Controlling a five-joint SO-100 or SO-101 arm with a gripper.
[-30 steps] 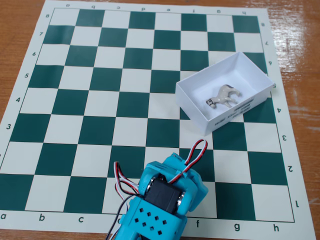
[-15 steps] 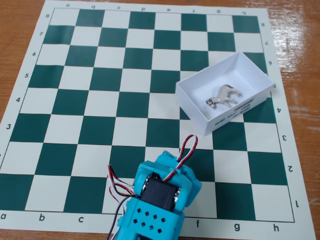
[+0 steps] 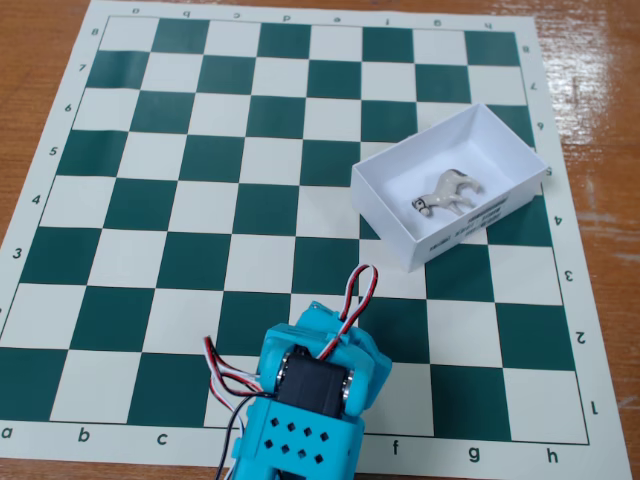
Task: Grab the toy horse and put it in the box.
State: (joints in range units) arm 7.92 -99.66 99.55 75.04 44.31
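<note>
The toy horse (image 3: 447,195), pale grey-white with a darker head, lies on its side inside the white box (image 3: 462,232). The box stands on the right part of the chessboard, set at an angle, with small black print on its near long wall. My cyan arm is folded at the bottom centre, and my gripper (image 3: 322,318) points down at the board. It is well below and to the left of the box and holds nothing that I can see. Its jaws are hidden under the arm's body, so I cannot tell how they stand.
The green-and-white paper chessboard (image 3: 200,200) covers most of the wooden table (image 3: 600,90). Red, white and black wires (image 3: 358,290) loop up from the arm's servo. No other pieces stand on the board.
</note>
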